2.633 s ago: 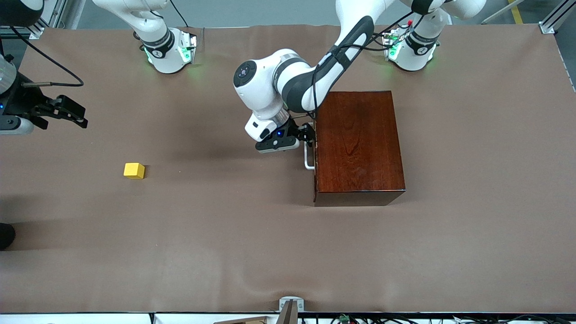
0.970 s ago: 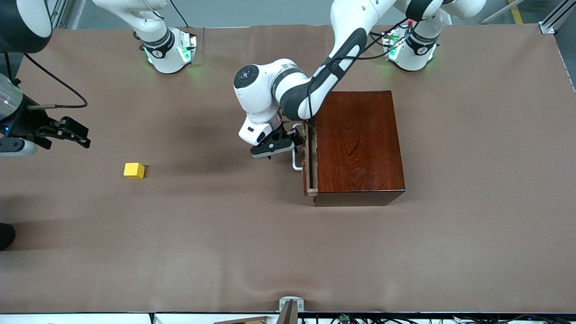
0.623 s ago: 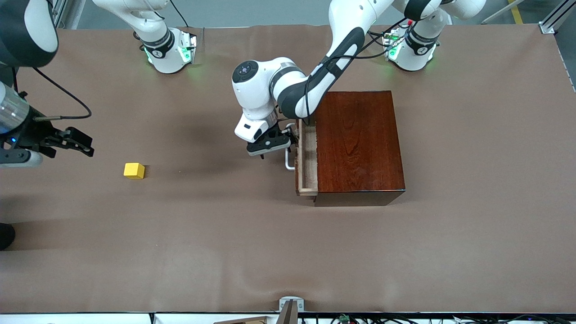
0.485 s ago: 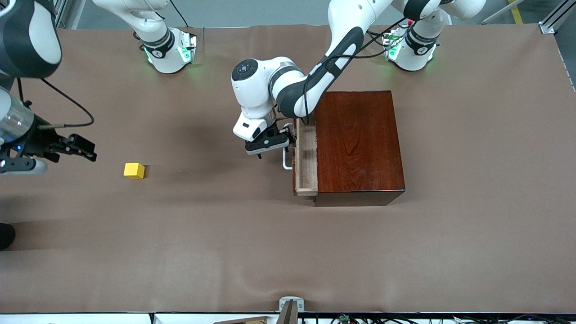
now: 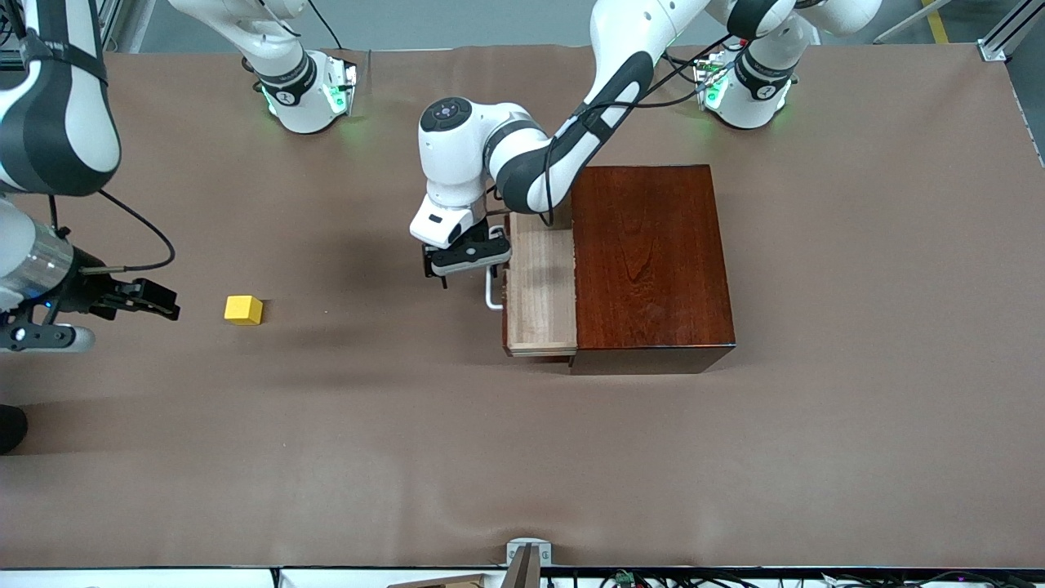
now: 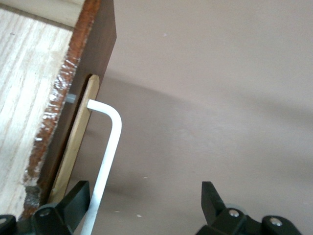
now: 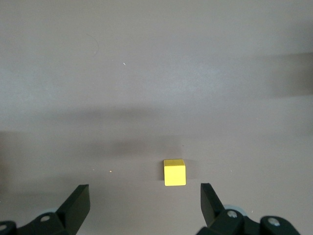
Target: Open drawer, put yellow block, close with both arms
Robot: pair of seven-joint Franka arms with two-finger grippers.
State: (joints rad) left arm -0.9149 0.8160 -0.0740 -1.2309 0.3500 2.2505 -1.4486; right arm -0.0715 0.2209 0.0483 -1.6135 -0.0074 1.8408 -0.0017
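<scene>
Drawer (image 5: 539, 290): partly out of the mahogany box (image 5: 649, 261), tray empty; left claw (image 5: 461, 260) at its white handle (image 6: 105, 161), fingers spread around the bar. Yellow block (image 5: 243, 309): on the counter (image 5: 408, 457) toward the right arm's end, untouched; right claw (image 5: 147, 300) high above the table, still short of it, spread. Step judged: opening; next, right claw must descend squarely over the block.

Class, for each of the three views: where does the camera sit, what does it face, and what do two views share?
Front view: high across the table, both arms, wooden box.
Left wrist view: left gripper open around the drawer handle.
Right wrist view: right gripper open, yellow block.
Shared: front view also shows the block.
</scene>
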